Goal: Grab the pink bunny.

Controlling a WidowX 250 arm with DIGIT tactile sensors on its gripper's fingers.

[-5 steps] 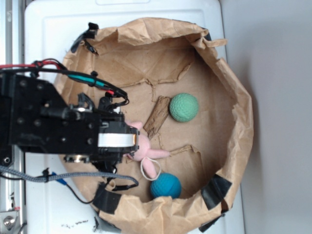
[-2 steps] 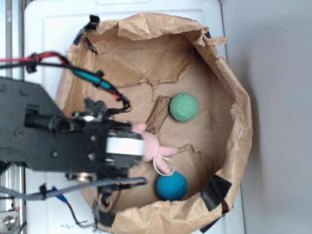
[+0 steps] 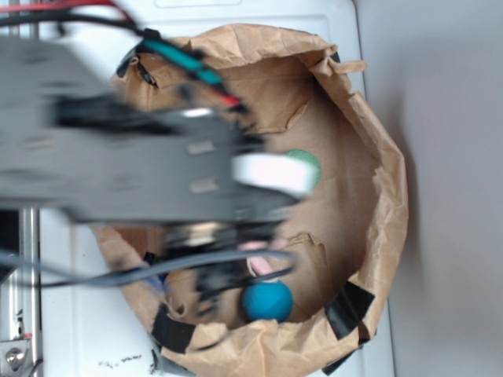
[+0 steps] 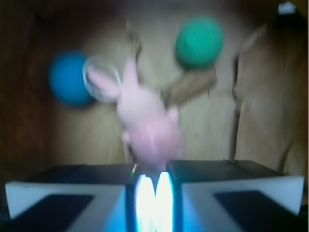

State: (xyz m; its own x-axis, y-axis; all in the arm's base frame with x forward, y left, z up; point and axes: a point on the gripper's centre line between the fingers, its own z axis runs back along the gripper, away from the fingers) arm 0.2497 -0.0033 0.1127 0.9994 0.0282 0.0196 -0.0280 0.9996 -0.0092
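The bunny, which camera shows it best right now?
The wrist view. The bunny sits mid-frame, blurred but nearly whole, its lower end at the gripper. In the exterior view the blurred arm covers it; only a pink sliver shows above the blue ball.

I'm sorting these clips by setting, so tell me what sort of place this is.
Probably a lab test bench, not a home: a crumpled brown paper liner taped into a bin on a white tabletop, holding a pink bunny, a green ball, a blue ball and a piece of wood.
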